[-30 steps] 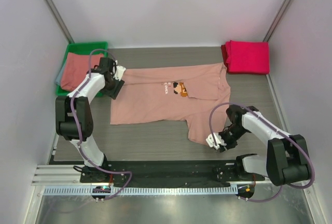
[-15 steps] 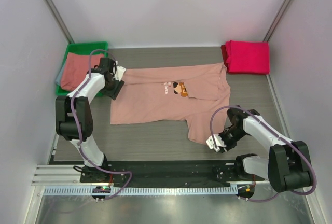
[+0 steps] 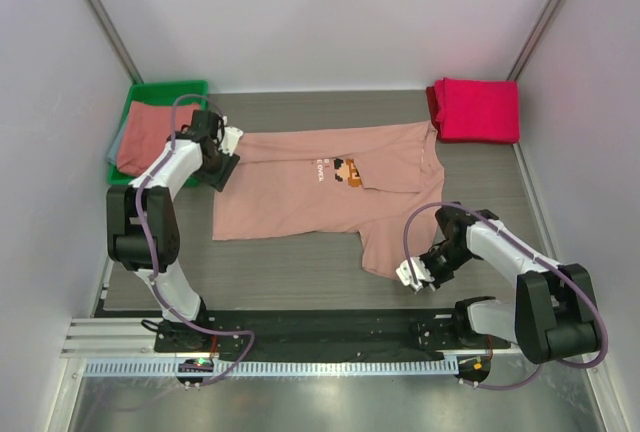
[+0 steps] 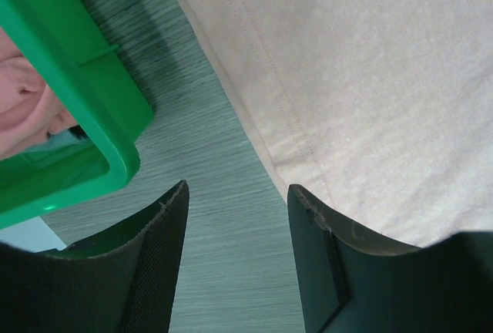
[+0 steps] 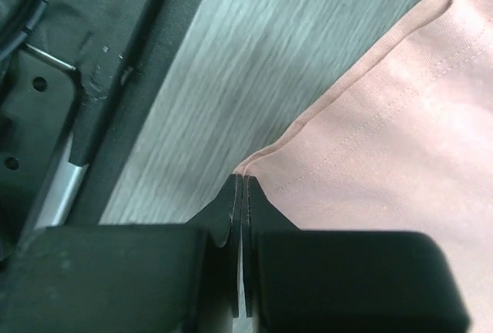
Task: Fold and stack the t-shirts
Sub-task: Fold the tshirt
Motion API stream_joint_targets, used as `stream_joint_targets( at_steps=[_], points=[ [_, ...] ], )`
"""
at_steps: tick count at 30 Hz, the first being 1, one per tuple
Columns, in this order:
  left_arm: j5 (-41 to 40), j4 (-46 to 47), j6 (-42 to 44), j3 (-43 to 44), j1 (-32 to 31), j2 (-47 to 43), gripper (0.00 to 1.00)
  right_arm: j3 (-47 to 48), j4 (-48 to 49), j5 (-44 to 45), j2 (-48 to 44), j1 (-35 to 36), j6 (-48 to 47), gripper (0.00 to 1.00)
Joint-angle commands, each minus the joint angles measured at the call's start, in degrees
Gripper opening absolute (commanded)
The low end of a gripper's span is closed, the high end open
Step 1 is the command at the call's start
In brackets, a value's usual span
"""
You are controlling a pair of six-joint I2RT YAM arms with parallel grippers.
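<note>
A salmon-pink t-shirt (image 3: 320, 192) with a pixel-art print lies partly folded in the middle of the table. My right gripper (image 3: 413, 273) is at its front right corner. In the right wrist view the jaws (image 5: 243, 183) are shut on the corner of the shirt's hem (image 5: 400, 140). My left gripper (image 3: 222, 162) is open at the shirt's left edge. In the left wrist view one finger (image 4: 323, 256) is over the shirt's edge (image 4: 347, 79) and the other over bare table. A folded magenta t-shirt (image 3: 478, 109) lies at the back right.
A green plastic bin (image 3: 135, 102) at the back left holds folded salmon and grey tees (image 3: 150, 137). Its rim (image 4: 69, 94) is close to my left gripper. A black strip and metal rail (image 3: 320, 332) run along the near edge.
The right arm has shifted slightly, with its gripper staying at the shirt's front right corner. The left arm and the shirt have not moved.
</note>
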Motion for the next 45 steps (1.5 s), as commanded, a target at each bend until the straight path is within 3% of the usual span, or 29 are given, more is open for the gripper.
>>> stream_joint_targets(
  at_steps=[1, 7, 11, 14, 21, 37, 42, 45],
  points=[
    [2.21, -5.14, 1.43, 2.41, 1.5, -3.09, 0.55, 0.5, 3.9, 3.74, -2.19, 0.39, -9.35, 0.01],
    [14.7, -17.98, 0.82, -0.39, 7.13, -7.93, 0.56, 7.17, 10.25, 5.33, -4.85, 0.39, 9.48, 0.01],
    [17.44, -16.51, 0.65, -4.7, 7.04, -6.62, 0.49, 7.71, 12.97, 6.2, -6.34, 1.09, 17.13, 0.01],
    [18.66, -17.38, 1.26, -5.23, 7.13, -3.81, 0.45, 6.83, 12.97, 8.4, -7.39, 1.8, 18.98, 0.01],
    [18.23, -15.37, 2.93, -10.24, 7.13, -4.07, 0.45, 5.43, 13.41, 10.51, -8.1, 2.94, 20.13, 0.01],
    [17.35, -11.23, 2.14, -13.06, 7.04, -0.02, 0.41, 6.04, 16.66, 12.53, -5.64, 5.84, 24.96, 0.01],
    [18.75, -11.85, 2.14, -11.92, 7.04, 1.65, 0.29, 5.43, 16.66, 13.32, -6.6, 6.02, 25.84, 0.01],
    [19.54, -12.72, 2.58, -11.57, 7.04, 1.74, 0.14, 5.16, 16.75, 14.38, -7.22, 6.02, 27.15, 0.01]
  ],
)
